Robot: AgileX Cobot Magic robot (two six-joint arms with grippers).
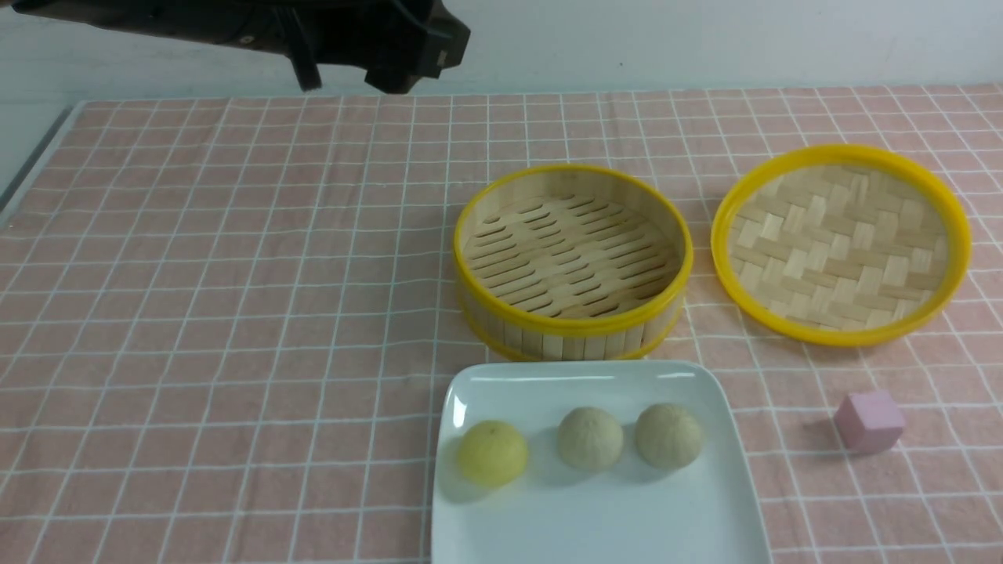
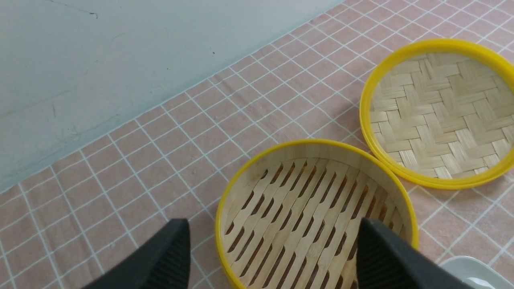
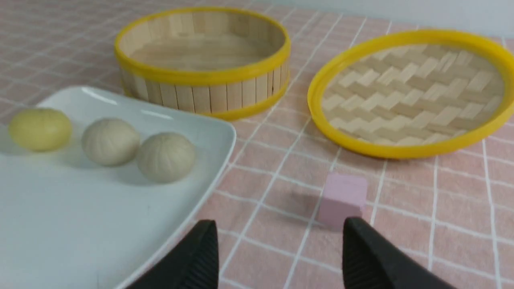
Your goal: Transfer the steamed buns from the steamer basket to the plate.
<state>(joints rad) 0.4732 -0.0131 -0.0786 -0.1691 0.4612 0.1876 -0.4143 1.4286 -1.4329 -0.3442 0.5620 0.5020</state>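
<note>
Three steamed buns lie in a row on the white plate (image 1: pixel 595 517): a yellow one (image 1: pixel 492 453) and two beige ones (image 1: pixel 590 438) (image 1: pixel 668 435). The steamer basket (image 1: pixel 572 325) stands just behind the plate with nothing in it. My left gripper (image 1: pixel 349 82) hangs high over the far left of the table. In the left wrist view the left gripper (image 2: pixel 272 220) is open and holds nothing, with the basket (image 2: pixel 321 143) beyond it. My right gripper (image 3: pixel 279 220) is open and holds nothing, low near the plate's right edge (image 3: pixel 60 224). It does not show in the front view.
The woven basket lid (image 1: pixel 842 243) lies upturned to the right of the basket. A pink cube (image 1: pixel 868 421) sits on the checked pink cloth right of the plate, close in front of the right gripper's fingers (image 3: pixel 361 257). A pale wall borders the far edge of the table.
</note>
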